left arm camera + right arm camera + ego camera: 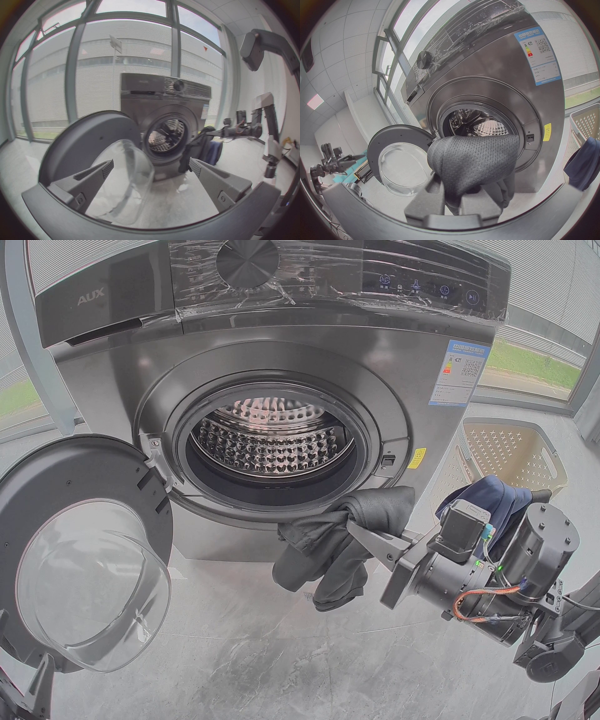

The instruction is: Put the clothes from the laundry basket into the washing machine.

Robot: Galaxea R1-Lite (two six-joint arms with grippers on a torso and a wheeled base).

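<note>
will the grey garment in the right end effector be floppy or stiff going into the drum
Probably floppy: the grey garment folds over the right end effector and hangs in loose drapes. Likely light, since one pinch carries it. Its tail hangs below the drum opening, so it may snag going in.

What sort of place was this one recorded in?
Probably a lab or demo space staged as a laundry corner, not a home: a washing machine with its door open, a laundry basket beside it, and tall windows behind.
</note>
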